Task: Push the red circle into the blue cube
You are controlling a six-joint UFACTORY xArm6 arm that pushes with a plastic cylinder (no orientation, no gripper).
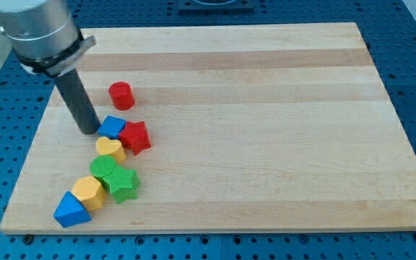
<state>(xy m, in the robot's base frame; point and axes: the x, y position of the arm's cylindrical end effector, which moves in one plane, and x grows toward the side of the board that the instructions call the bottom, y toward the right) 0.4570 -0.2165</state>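
Observation:
The red circle (121,94) stands alone on the wooden board, toward the view's left. The blue cube (111,127) lies just below it and a little left, touching a red star (135,136) on its right. My tip (89,131) rests on the board right against the blue cube's left side, below and left of the red circle. The dark rod rises from there to the view's top left.
A yellow heart (110,149) sits under the blue cube. Below it come a green block (105,169), a green star (123,183), a yellow block (89,191) and a blue triangle (71,210). The board's left edge (33,141) is close by.

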